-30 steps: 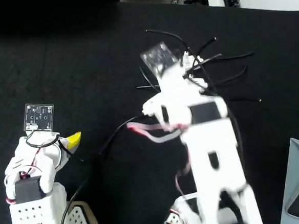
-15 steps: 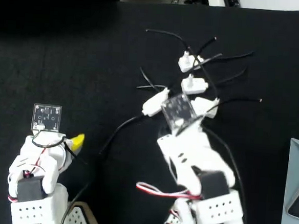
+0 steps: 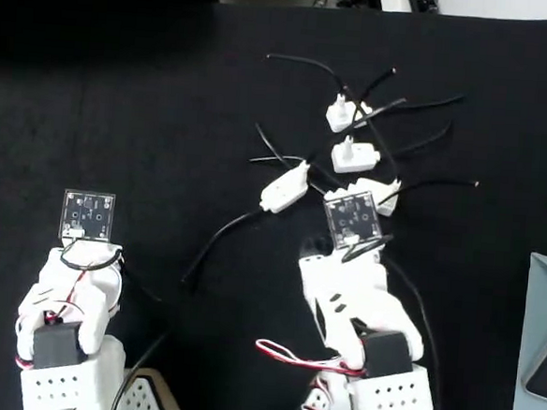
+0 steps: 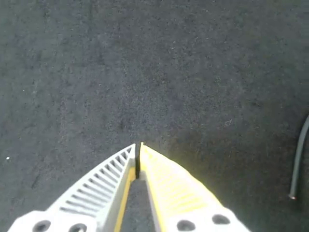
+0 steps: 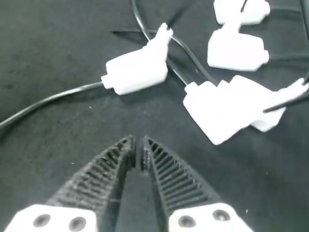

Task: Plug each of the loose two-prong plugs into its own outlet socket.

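Plugs [image 3: 284,189] in a tangle just beyond right end effector [image 5: 137,154]; left end effector [image 4: 139,157] well apart over table [image 3: 122,91]; both closed, empty.

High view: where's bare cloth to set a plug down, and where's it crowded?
Bare table between the left hand and the long white connector, and along the far left. Crowded ahead of the right hand: white plugs and black cables tangle there.
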